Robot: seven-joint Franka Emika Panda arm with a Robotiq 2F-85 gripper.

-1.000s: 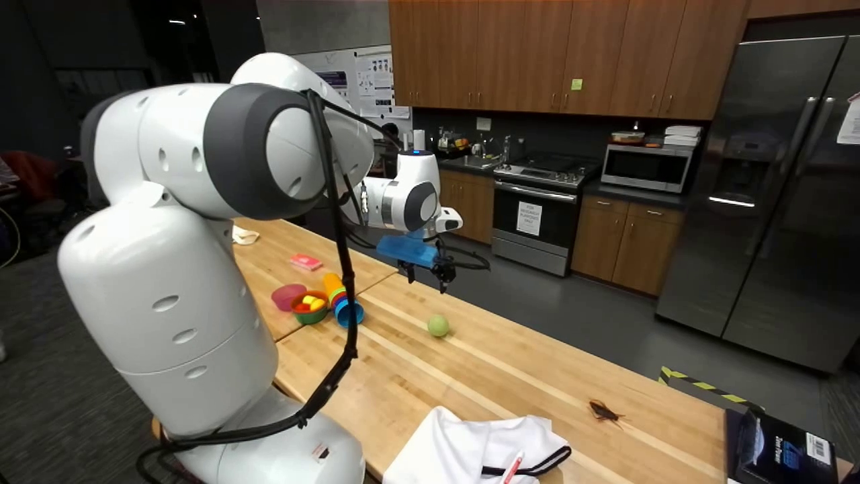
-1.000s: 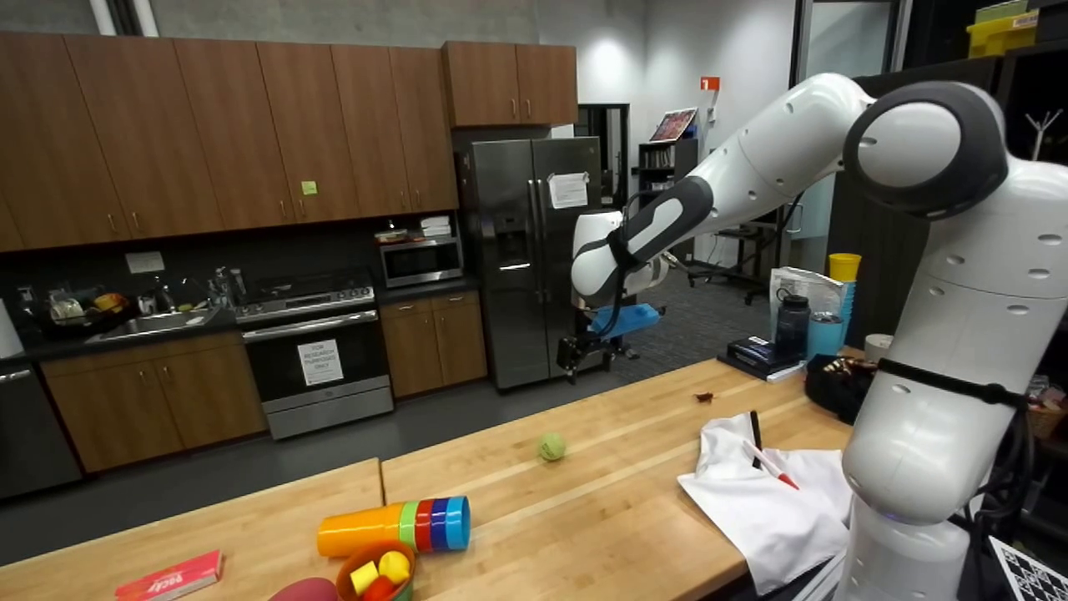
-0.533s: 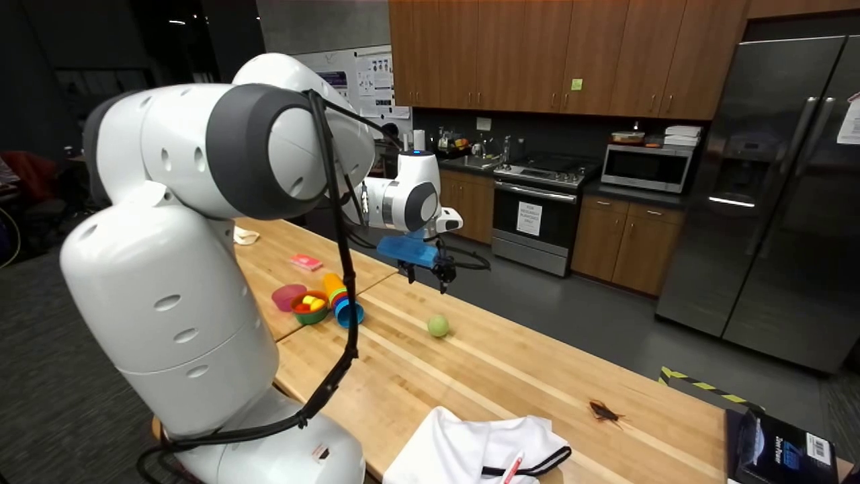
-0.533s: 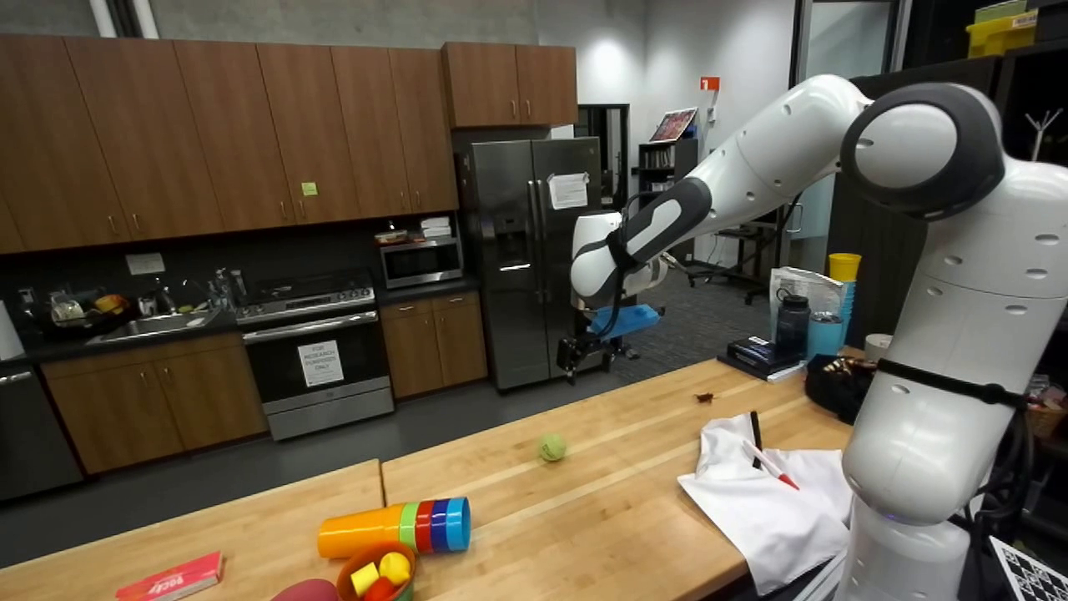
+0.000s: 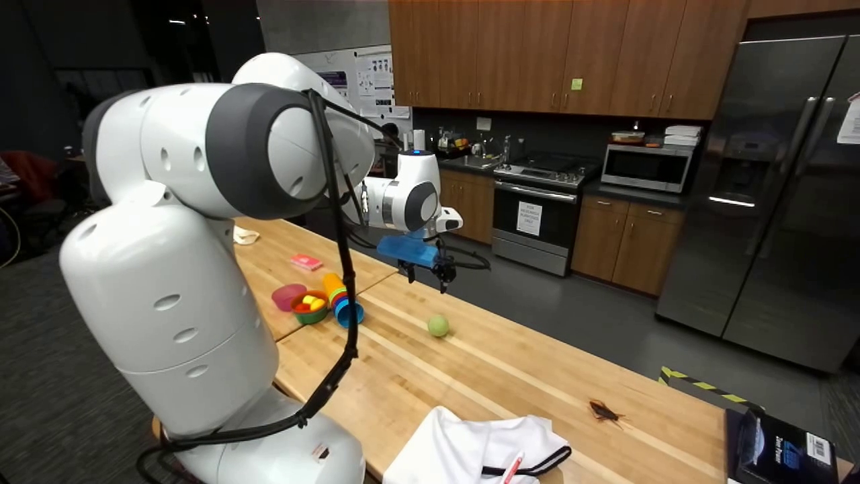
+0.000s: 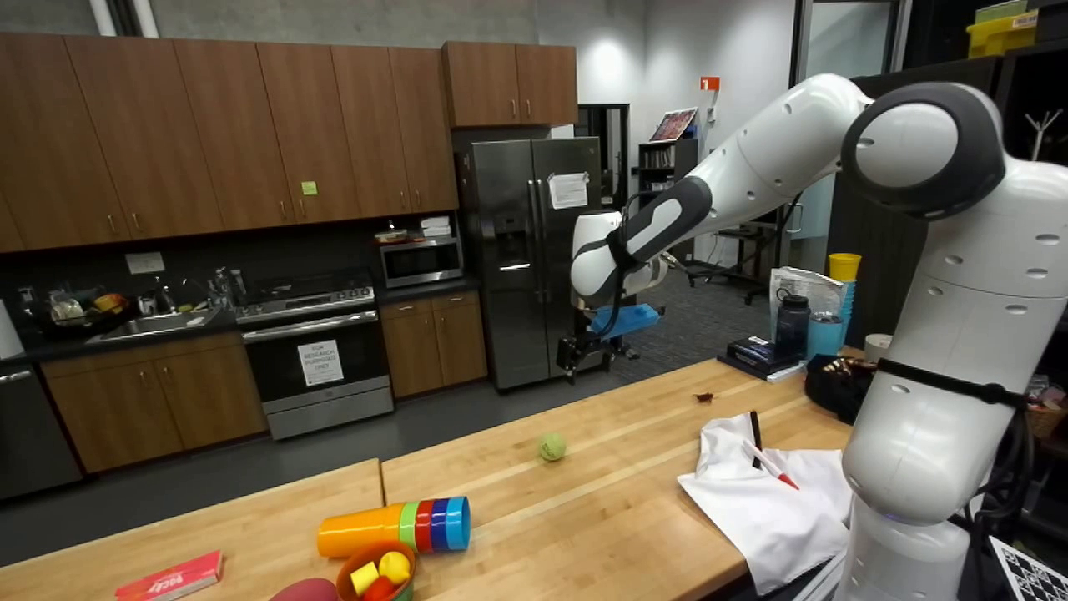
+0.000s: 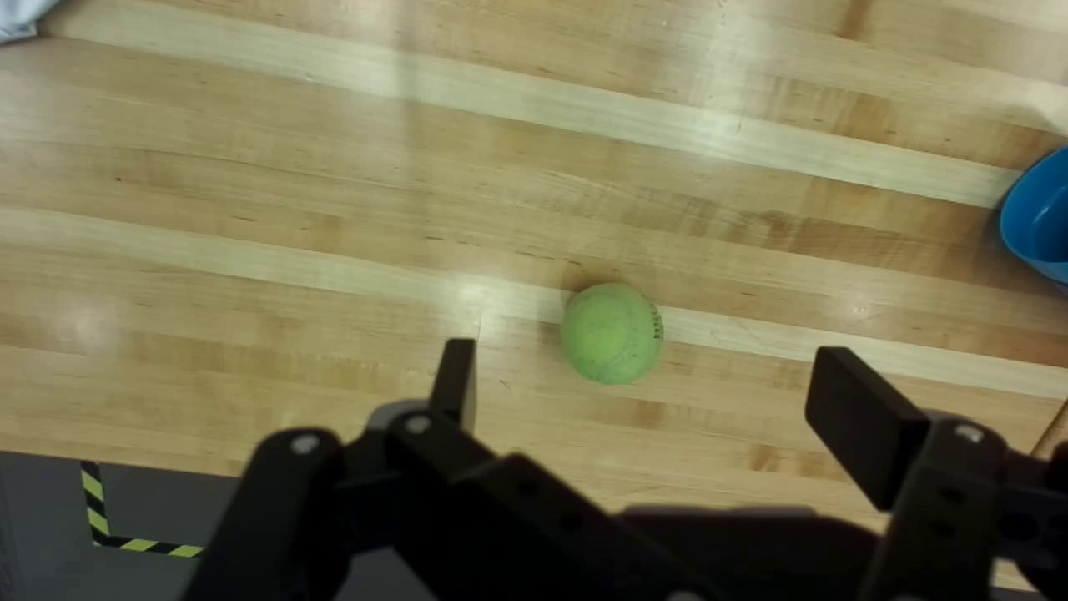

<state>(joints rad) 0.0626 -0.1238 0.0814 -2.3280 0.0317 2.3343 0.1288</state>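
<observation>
The claw [image 5: 427, 284] hangs spread and empty. No grasp is made yet: the tennis ball [image 7: 612, 334] lies loose on the worktop [image 7: 250, 334].

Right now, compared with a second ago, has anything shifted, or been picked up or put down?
Barely anything: the upper part of the robot arm seems to have leaned very slightly out over the table. Nothing was taken hold of or let go; the gripper looks unmoved, open and clear of the green ball. The ball, cups and white cloth stayed put.
</observation>
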